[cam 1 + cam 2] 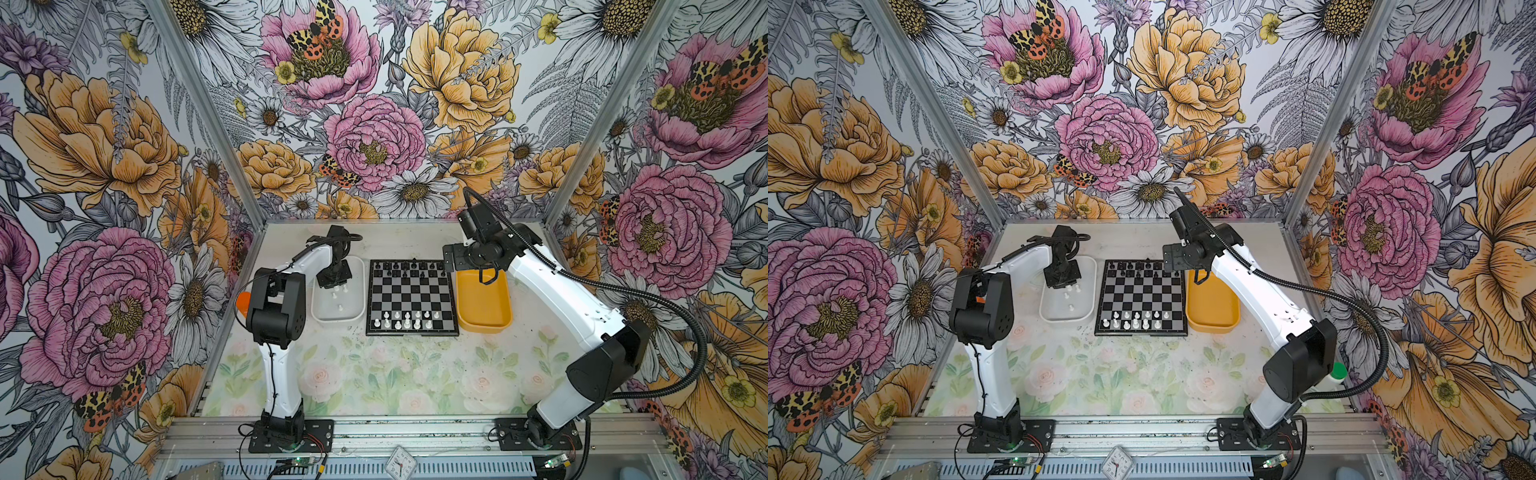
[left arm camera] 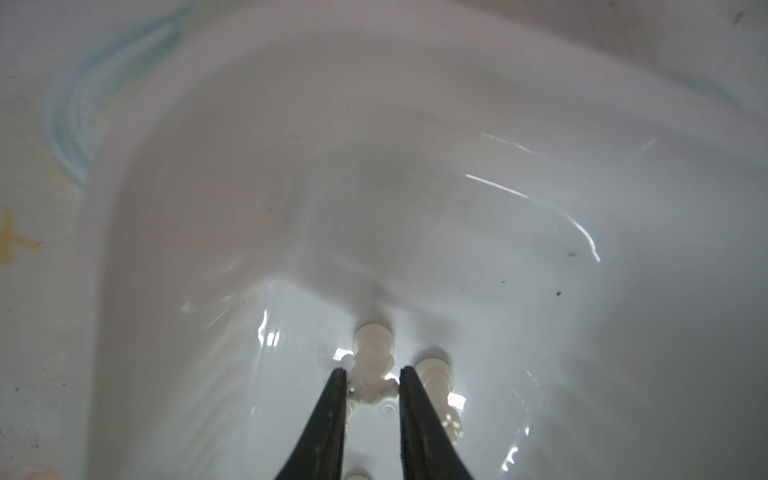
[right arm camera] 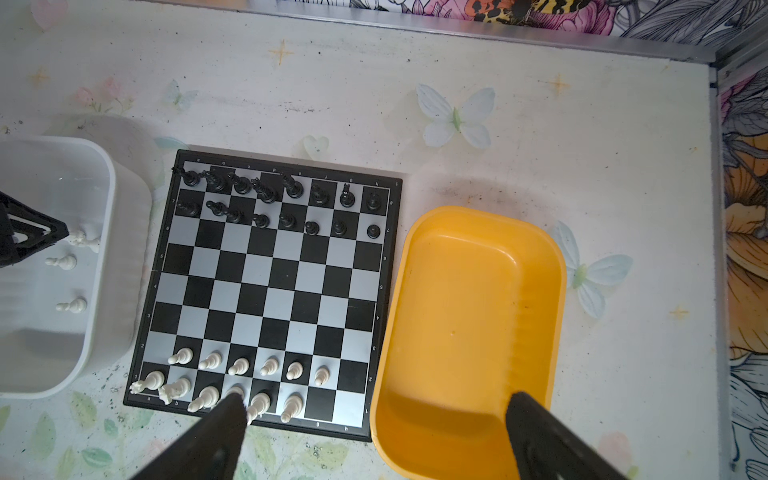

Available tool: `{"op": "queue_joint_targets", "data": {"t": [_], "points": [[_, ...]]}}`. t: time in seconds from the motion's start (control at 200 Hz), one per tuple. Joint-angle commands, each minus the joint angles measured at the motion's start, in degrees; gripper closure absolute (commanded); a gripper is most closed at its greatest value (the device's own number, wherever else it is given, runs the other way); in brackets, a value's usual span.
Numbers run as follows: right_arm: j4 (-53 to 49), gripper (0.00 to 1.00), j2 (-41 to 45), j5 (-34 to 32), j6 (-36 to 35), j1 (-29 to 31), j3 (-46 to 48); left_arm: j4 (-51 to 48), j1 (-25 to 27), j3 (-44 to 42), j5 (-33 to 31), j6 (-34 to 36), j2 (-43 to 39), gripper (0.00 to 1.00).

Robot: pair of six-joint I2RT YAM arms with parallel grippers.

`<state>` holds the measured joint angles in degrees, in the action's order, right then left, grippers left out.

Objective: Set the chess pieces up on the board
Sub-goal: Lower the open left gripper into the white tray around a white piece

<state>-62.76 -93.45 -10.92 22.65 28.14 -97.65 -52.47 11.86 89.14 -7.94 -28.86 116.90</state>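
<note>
Left gripper (image 2: 372, 370): sitting inside white rectangular plastic tray (image 1: 324, 309), jaws narrowly flanking tiny white plastic chess piece (image 2: 372, 345) lying there; clenched or not, cannot tell. Right gripper (image 3: 376, 399): hanging released, empty, beside square black-and-silver checkered board (image 1: 411, 291).

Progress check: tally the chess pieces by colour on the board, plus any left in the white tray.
Black pieces on the board: 16
White pieces on the board: 12
White pieces in the white tray: 4
Total: 32
</note>
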Motion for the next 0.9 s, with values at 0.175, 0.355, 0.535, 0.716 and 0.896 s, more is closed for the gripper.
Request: {"op": "queue_joint_targets", "data": {"t": [0.175,0.355,0.535,0.716,0.896], "points": [[-0.2,0.0,1.0,-0.8,0.4,-0.4,-0.6,1.1,-0.4,0.8,1.4,2.0,-0.1,0.69],[-0.1,0.0,1.1,-0.5,0.4,-0.4,-0.8,1.1,-0.4,0.3,1.4,1.8,-0.3,0.62],[-0.2,0.0,1.1,-0.3,0.6,-0.4,-0.8,1.0,-0.7,1.1,1.0,1.4,0.2,0.61],[-0.2,0.0,1.3,-0.5,1.1,-0.4,-0.7,1.1,-1.0,1.3,0.7,0.0,0.8,0.61],[-0.1,0.0,1.5,-0.6,1.5,-0.3,-0.1,1.1,-1.3,1.7,1.0,-0.3,1.5,0.63]]}}
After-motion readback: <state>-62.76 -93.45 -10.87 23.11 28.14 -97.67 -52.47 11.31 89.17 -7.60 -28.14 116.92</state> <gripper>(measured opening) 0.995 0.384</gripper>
